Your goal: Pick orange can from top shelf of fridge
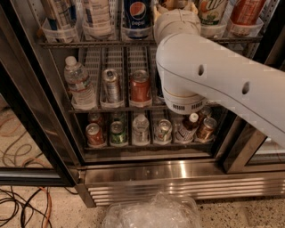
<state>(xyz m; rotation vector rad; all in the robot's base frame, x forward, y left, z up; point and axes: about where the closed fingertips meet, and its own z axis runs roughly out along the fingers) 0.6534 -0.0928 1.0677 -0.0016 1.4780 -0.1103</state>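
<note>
My white arm [209,75] reaches into the fridge [178,178] and up to the top shelf [89,43], a wire rack fronted by clear plastic holders. The gripper [171,4] is at the top edge of the view, above the wrist and between the Pepsi can [137,13] and a green-labelled drink [213,11]. The wrist hides most of it. A tan and brown patch shows there; I cannot tell whether it is the orange can. A red-orange can [245,11] stands in a holder at the far right of the top shelf.
The middle rack holds a water bottle [79,87], a silver can [111,84] and a red-orange can [140,87]. Several cans and small bottles fill the bottom rack [140,129]. The black door frame [31,124] stands left. Cables [22,200] and a clear plastic bag [151,213] lie on the floor.
</note>
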